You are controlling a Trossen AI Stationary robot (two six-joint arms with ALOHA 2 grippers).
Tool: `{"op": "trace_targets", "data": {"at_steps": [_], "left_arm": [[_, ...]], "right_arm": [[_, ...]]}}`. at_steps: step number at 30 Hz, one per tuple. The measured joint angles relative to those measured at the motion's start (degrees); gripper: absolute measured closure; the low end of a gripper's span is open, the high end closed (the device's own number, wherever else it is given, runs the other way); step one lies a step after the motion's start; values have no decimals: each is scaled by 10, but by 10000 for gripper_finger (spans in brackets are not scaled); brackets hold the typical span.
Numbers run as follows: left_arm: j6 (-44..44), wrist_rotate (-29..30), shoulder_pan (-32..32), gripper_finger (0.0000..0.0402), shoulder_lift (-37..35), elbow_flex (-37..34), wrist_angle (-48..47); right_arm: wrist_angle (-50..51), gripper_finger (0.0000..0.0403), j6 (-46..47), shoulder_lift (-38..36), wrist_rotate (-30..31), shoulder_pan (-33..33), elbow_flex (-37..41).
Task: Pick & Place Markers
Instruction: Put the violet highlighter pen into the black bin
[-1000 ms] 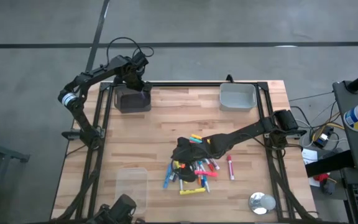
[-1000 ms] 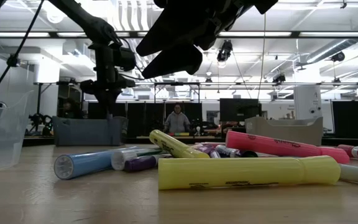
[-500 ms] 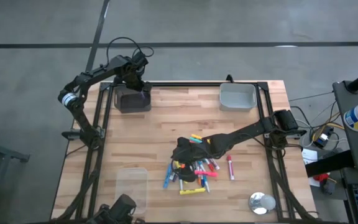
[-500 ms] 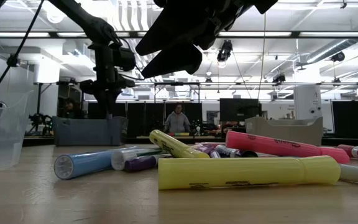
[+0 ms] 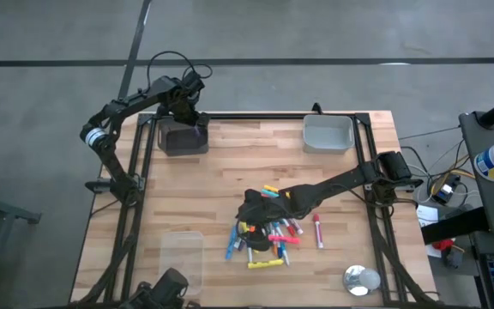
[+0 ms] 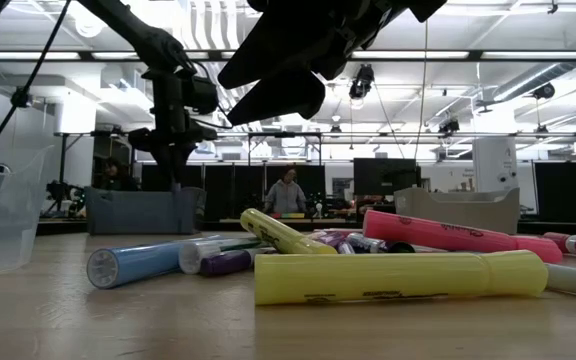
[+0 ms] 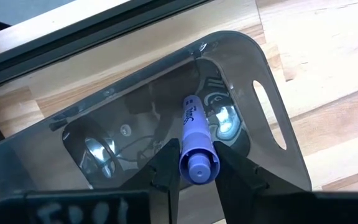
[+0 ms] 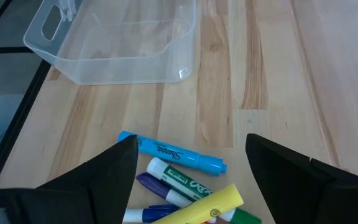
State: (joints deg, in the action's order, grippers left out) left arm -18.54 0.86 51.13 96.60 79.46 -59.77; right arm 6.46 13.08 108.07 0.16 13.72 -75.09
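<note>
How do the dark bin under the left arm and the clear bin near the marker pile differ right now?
The dark bin is smoky and tinted; the clear bin is colourless. The dark bin sits at the table's far left corner, the clear bin at its near left edge. The left gripper holds a purple marker over the dark bin; no gripper hangs over the clear bin, and the right gripper is open above the marker pile. Both have cut-out handles.

Pile of markers (image 5: 266, 235): loose heap near the table's front middle, lying flat at mixed angles, some crossing.
Colours: pink, red, yellow, blue, green, purple, some white-barrelled.
Pink marker (image 5: 318, 231): alone just right of the heap.
Yellow marker (image 6: 398, 277): on its side at the front.
Purple marker (image 7: 196, 149): capped, between dark fingers over a smoky bin.
</note>
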Motion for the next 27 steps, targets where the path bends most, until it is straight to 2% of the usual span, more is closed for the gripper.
{"op": "trace_targets", "data": {"at_steps": [27], "left_arm": [[19,7,0,318,0,0,2]], "right_arm": [[0,110,0,0,0,0,0]]}}
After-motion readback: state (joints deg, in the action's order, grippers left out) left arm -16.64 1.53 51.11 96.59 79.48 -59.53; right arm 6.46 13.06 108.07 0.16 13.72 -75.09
